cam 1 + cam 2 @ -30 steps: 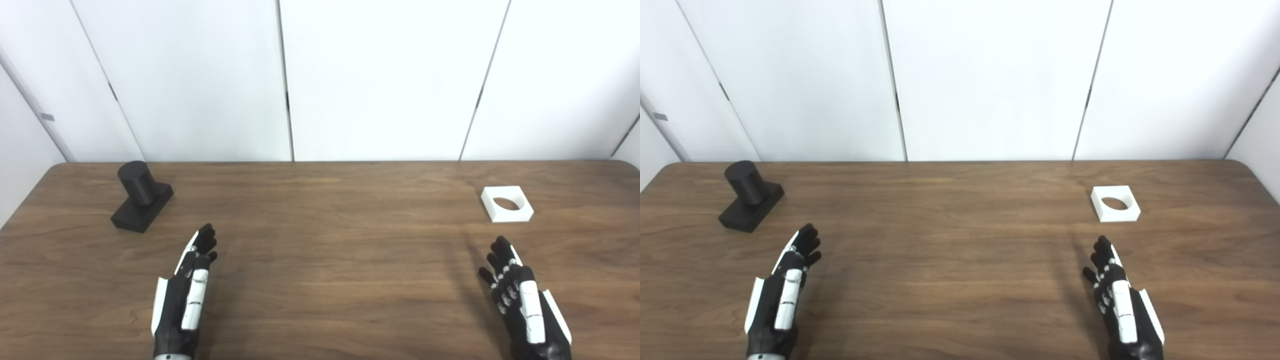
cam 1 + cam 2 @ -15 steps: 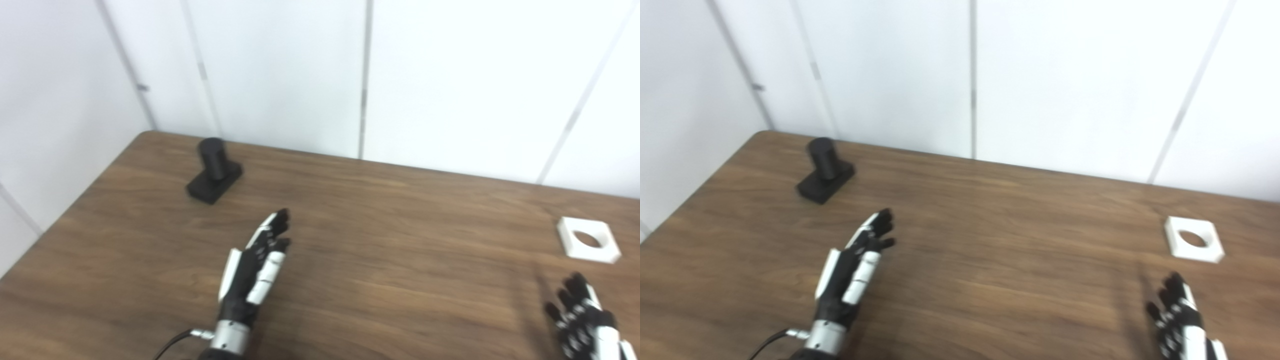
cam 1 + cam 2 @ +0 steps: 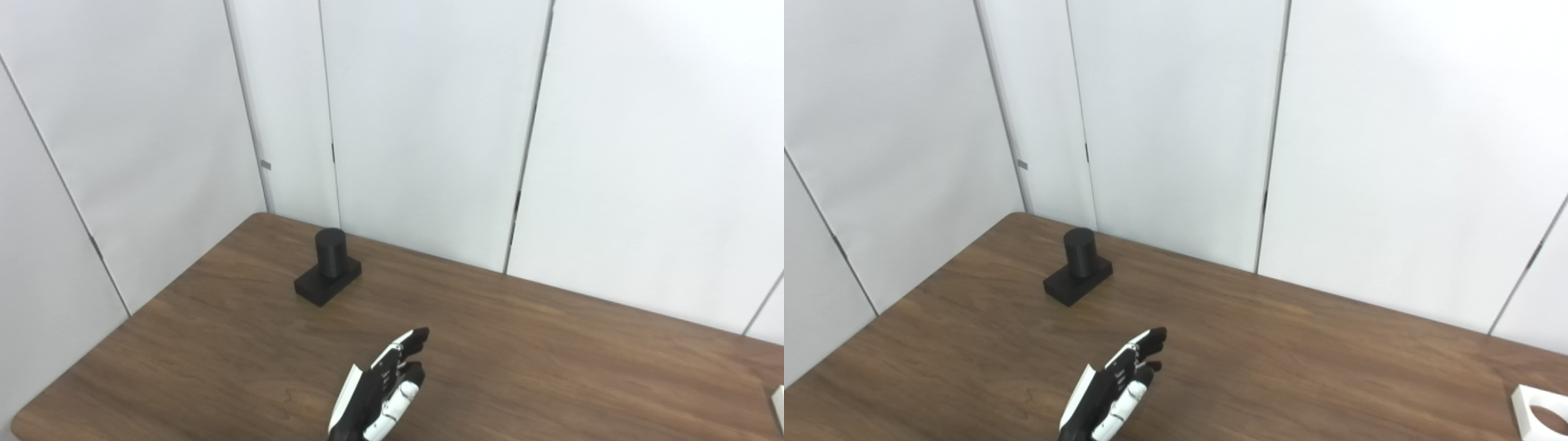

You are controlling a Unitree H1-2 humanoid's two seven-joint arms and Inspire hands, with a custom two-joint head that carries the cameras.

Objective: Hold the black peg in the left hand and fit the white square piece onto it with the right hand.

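The black peg (image 3: 331,254), a short cylinder upright on a flat black base, stands near the table's far left corner. My left hand (image 3: 383,392) hovers over the wood well short of the peg and to its right, fingers stretched out together and holding nothing. The white square piece (image 3: 1542,413) with its round hole lies flat at the right edge of the right eye view; only a sliver of it (image 3: 779,401) shows in the left eye view. My right hand is outside both views.
The brown wooden table (image 3: 233,343) has its left edge and rounded far left corner in sight. White wall panels (image 3: 422,122) rise straight behind the far edge and along the left side.
The camera has turned left and tilted up, so the whole scene shifted right and down. My right hand has left the picture. My left hand has stayed about where it was, still open.
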